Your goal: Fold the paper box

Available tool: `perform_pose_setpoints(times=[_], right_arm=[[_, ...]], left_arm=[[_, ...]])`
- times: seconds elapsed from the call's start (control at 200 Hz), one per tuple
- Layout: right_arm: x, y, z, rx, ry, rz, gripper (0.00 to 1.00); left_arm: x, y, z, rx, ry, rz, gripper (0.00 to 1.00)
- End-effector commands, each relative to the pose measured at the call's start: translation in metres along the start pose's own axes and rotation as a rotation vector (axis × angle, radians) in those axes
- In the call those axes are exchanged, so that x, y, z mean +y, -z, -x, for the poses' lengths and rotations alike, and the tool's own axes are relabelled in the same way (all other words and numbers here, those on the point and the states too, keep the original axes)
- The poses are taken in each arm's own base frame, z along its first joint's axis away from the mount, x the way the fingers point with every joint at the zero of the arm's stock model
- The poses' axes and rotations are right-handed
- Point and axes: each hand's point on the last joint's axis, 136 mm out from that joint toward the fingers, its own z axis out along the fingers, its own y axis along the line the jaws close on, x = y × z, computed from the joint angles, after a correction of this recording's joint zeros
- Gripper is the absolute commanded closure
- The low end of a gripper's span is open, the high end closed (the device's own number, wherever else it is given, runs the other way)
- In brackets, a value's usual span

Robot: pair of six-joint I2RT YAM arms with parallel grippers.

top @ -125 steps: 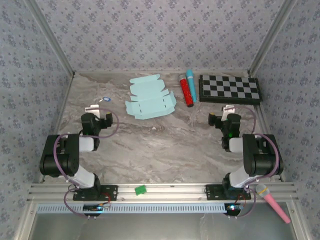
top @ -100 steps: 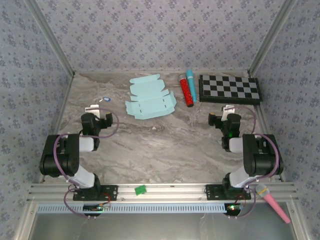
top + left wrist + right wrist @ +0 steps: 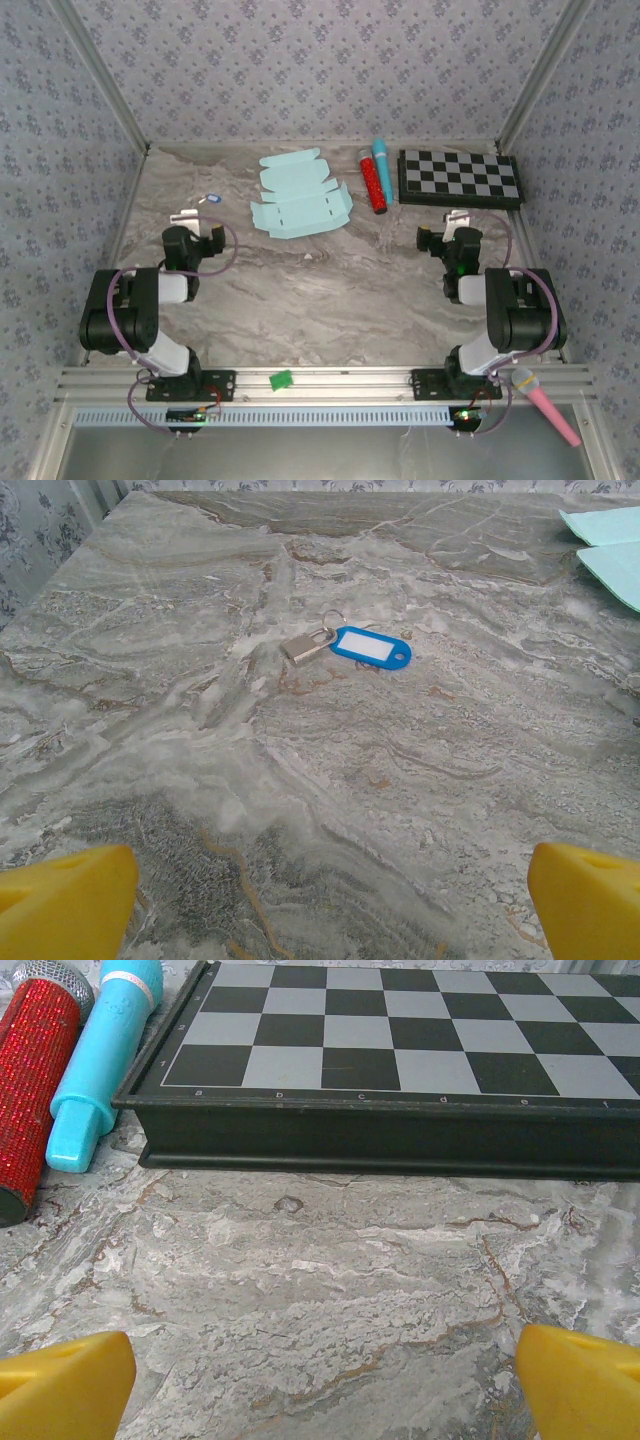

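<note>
A flat, unfolded paper box [image 3: 298,200] of pale mint-blue card lies on the marbled surface [image 3: 330,290], toward the far side and left of centre, well apart from both arms. The left hand [image 3: 195,220] and the right hand [image 3: 452,225] are each spread wide and hold nothing. The sheet looks thin, light and easily creased, and it would probably slide if pushed. One hand could pin a panel while the other lifts a flap by its free edge. A blue key tag [image 3: 370,647] lies just beyond the left hand, and a checkerboard [image 3: 460,178] sits at the far right.
</note>
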Motion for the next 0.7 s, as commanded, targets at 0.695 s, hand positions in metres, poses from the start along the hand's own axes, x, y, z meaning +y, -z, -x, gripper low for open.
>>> perform_pose_setpoints(times=[0.695], right_arm=[[-0.015,0.029,0.029,0.069,-0.076,-0.078,0.00]], left_arm=[[0.006,0.020,0.042,0.097,0.110,0.053,0.00]])
